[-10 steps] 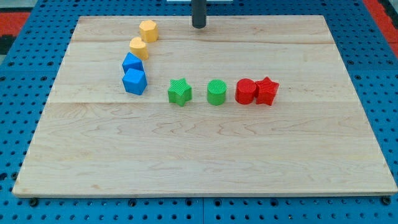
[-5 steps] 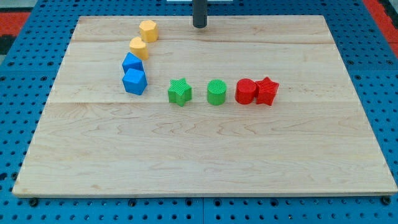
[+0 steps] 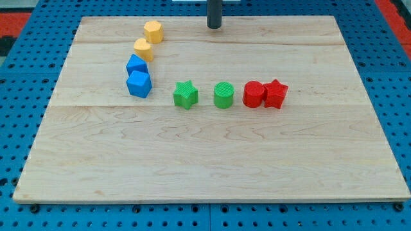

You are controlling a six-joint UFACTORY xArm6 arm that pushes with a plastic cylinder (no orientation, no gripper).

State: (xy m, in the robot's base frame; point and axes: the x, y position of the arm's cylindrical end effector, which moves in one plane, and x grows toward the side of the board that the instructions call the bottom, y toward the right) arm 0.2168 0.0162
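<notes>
My tip (image 3: 214, 26) rests on the wooden board (image 3: 205, 154) near the view's top, a little right of centre, touching no block. The nearest block is the yellow hexagonal block (image 3: 153, 31), well to its left. Below that one sit a second yellow block (image 3: 142, 48), a blue block (image 3: 136, 65) and a blue cube, forming a curved line down the left. A row runs across the middle: green star (image 3: 185, 95), green cylinder (image 3: 223, 95), red cylinder (image 3: 253, 94) and red star (image 3: 276, 94), the two red ones touching.
The board lies on a blue pegboard surface (image 3: 19, 83) that surrounds it on all sides. A red area (image 3: 393, 8) shows at the view's top right corner.
The tip has slid slightly toward the view's right along the top of the board. No block has moved.
</notes>
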